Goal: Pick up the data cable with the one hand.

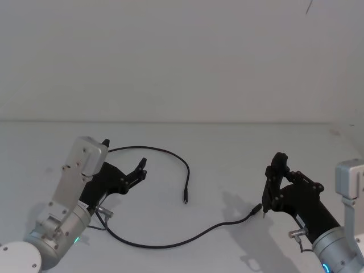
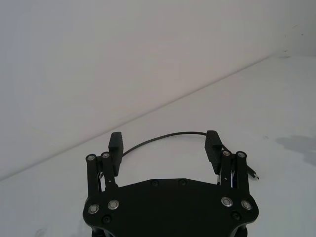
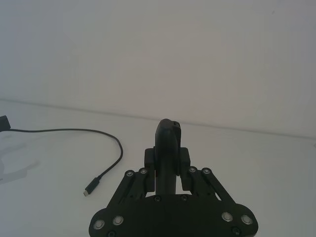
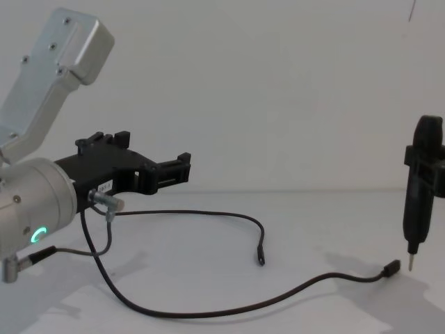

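On white tabletop (image 1: pixel 227 148): hovering left gripper (image 1: pixel 124 154), jaws spread apart, above looped data cable (image 1: pixel 153 246); approaching, needing descent and closing around it. Clamping pen-shaped tool (image 4: pixel 421 181) in right gripper (image 3: pixel 168 160), idling.

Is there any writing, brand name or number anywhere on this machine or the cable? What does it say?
The white label on the left end effector: too small to read.
The pen-shaped tool gripped by the right end effector: no text visible.
The data cable: no markings visible.
So nothing can be read here.
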